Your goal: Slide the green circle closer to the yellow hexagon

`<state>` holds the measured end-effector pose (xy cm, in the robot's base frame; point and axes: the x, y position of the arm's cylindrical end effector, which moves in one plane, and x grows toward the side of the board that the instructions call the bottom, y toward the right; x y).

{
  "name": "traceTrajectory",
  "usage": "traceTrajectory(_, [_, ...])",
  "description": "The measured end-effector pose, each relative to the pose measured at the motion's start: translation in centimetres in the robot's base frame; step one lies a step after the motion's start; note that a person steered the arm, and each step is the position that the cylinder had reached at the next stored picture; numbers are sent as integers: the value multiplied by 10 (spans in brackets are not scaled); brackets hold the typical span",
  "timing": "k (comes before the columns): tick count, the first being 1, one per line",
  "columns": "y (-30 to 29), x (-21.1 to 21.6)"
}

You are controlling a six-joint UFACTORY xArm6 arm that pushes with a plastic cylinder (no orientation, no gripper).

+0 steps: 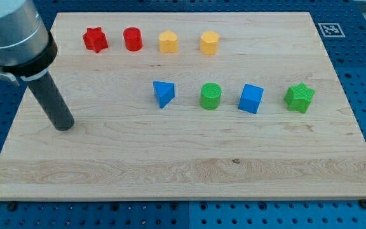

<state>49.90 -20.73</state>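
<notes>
Because the green circle (211,96) is a small, stiff, squat cylinder that looks light, I judge it will skate readily on the smooth wooden board (170,172) and may roll off my line if I catch it off-centre. It stands in the lower row, between the blue triangle (164,93) at the view's left and the blue cube (251,98) at the view's right, apart from both. There is no taking hold here: I have no jaws to open or close, only a rod, so contact belongs on the circle's lower side, square through its middle.

Up the board, the yellow hexagon (210,42) sits almost directly above the circle, with bare wood between them. Which of the two yellow blocks is the hexagon is my reading; the other yellow block (168,42) lies just to its left. Further left are a red cylinder (133,39) and a red star (95,39); a green star (299,97) ends the lower row.

No containers are in view.

My tip (63,125) rests well apart at the view's left, touching nothing.
</notes>
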Motion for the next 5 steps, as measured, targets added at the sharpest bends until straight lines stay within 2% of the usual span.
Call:
traceTrajectory(3, [10, -5])
traceTrajectory(5, [103, -5])
